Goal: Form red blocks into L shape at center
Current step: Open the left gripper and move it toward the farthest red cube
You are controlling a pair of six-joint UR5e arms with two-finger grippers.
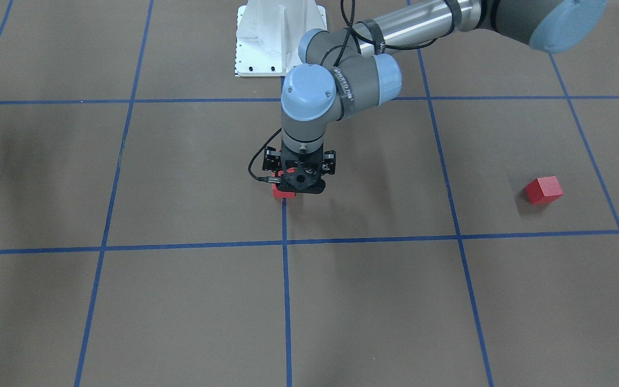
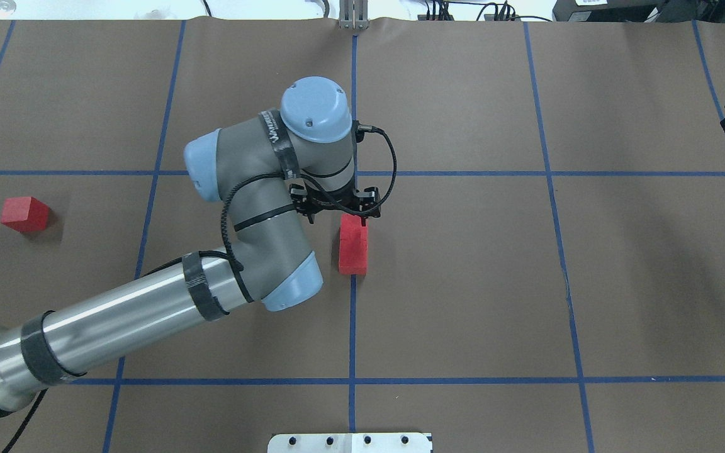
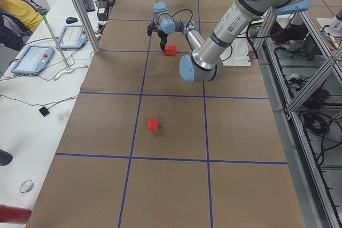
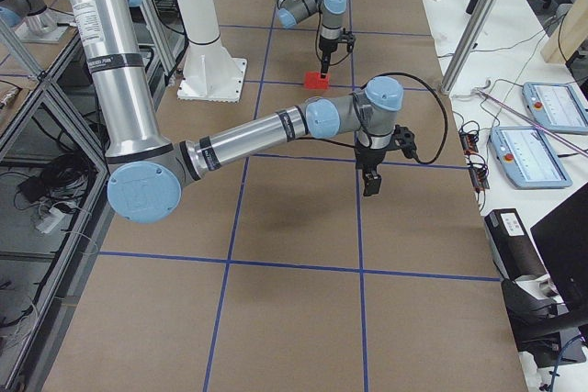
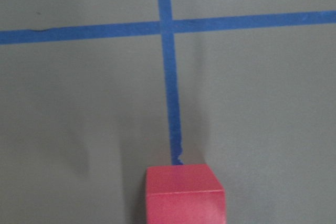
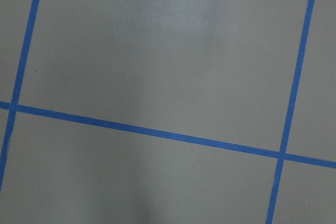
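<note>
Two small matte red cubes (image 2: 353, 248) touch in line at the brown worktop's (image 2: 463, 283) centre; a third red cube (image 2: 24, 214) lies at nine o'clock. Likely light and rigid: pinch opposite flat faces. The left gripper (image 2: 338, 211) hovers over the pair, the right gripper (image 4: 370, 183) at three o'clock; both are open.

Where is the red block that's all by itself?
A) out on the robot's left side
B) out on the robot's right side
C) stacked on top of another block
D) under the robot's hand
A: the lone block sits by itself in the left half of the overhead view, which is the robot's left side, far from the middle blocks.
</note>
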